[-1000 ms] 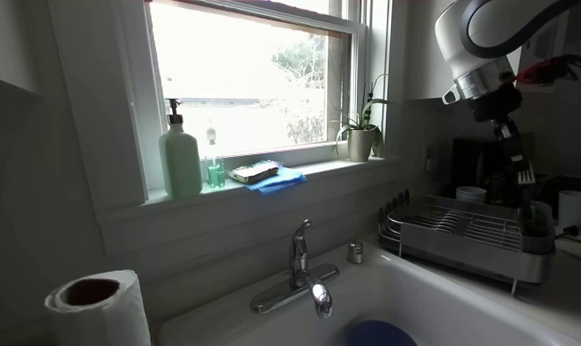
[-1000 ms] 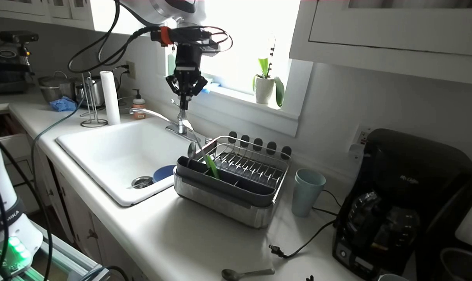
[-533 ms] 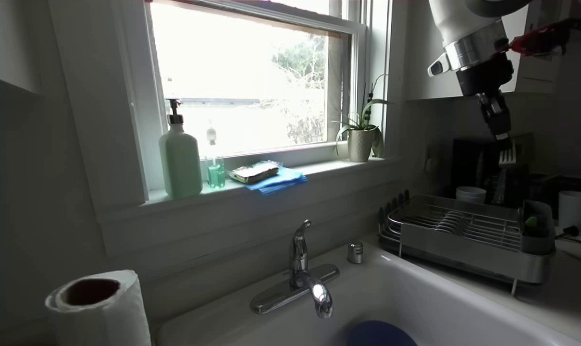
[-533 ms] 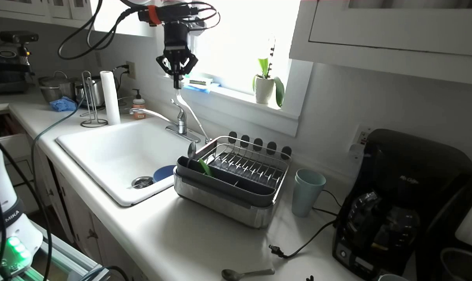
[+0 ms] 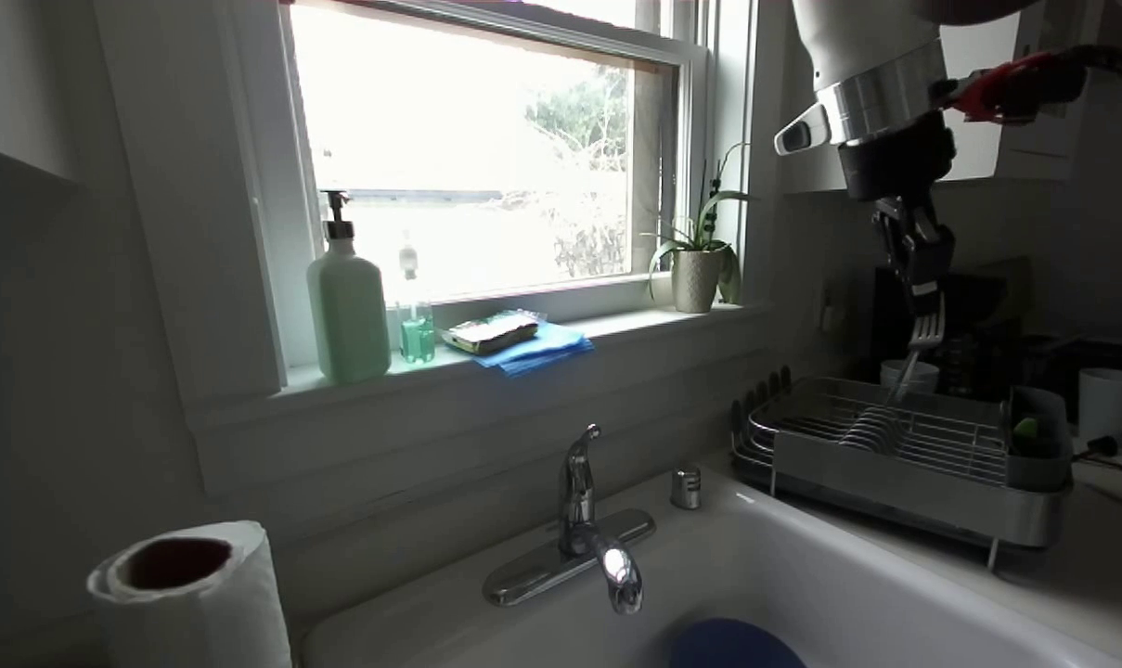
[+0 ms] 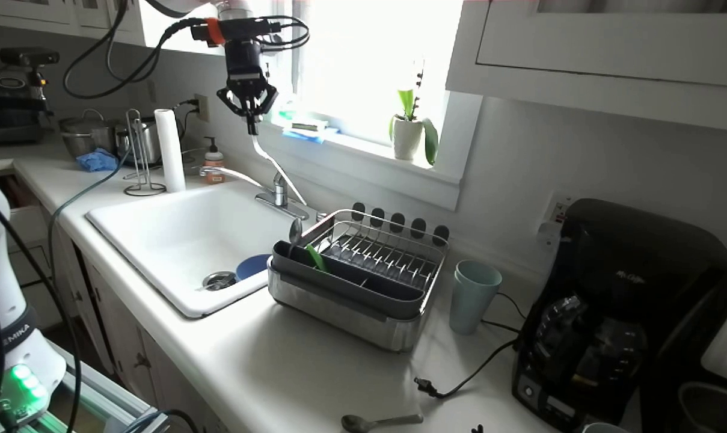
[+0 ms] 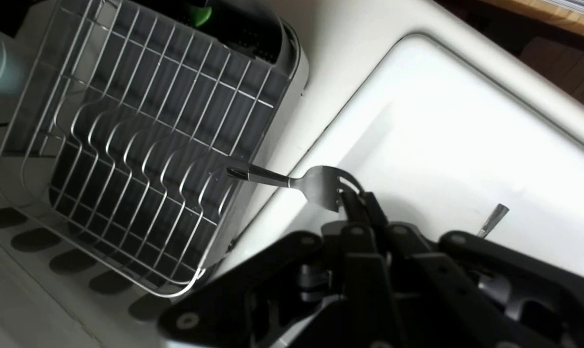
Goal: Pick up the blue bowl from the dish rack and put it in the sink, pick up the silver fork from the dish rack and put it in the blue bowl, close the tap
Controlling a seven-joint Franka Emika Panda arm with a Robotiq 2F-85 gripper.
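Fork (image 7: 317, 186) hangs aslant beneath gripper (image 6: 252, 128), tines pinched between its jaws; blue bowl (image 6: 252, 266) lower, in sink (image 6: 171, 234).

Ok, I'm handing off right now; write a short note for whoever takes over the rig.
Claw: shut on the silver fork by the tine end, the fork slanting down.
Things: blue bowl in the sink, partly hidden in an exterior view; tap shows no running water, but I can't tell whether it is fully closed.
Done: bowl in the sink, fork in the claw.
Left: put fork in bowl, then close the tap.
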